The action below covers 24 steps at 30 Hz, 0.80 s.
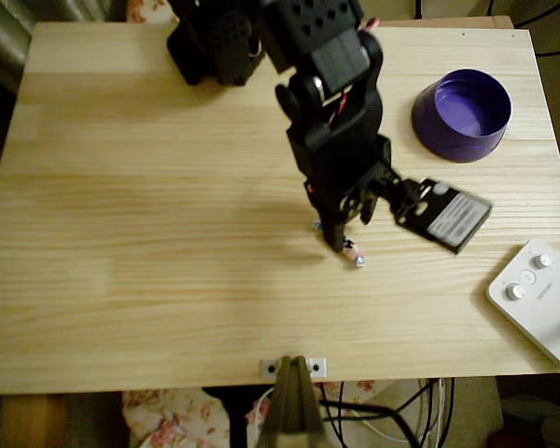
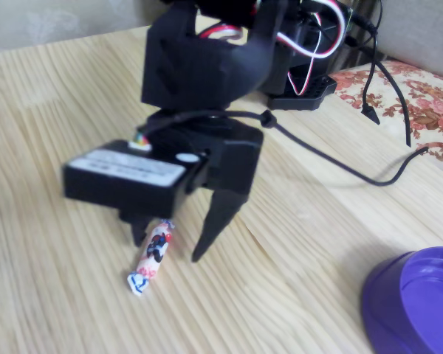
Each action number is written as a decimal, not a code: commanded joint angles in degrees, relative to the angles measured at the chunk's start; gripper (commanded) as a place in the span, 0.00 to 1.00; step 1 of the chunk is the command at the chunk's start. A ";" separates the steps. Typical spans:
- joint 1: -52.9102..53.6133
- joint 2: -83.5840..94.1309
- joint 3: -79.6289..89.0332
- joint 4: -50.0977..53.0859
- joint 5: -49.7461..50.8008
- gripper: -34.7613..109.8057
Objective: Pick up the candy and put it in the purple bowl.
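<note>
Pale wood counter (image 1: 149, 233) (floral fabric beyond) carries the purple bowl (image 1: 462, 114) far right; end effector (image 2: 170, 240) straddles the candy (image 2: 153, 254), fingers wide.

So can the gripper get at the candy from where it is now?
Probably yes: the gripper is open, its fingers straddle the candy on the table, and nothing else lies between them.
</note>
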 commanded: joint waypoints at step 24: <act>4.04 10.63 2.81 1.58 0.53 0.24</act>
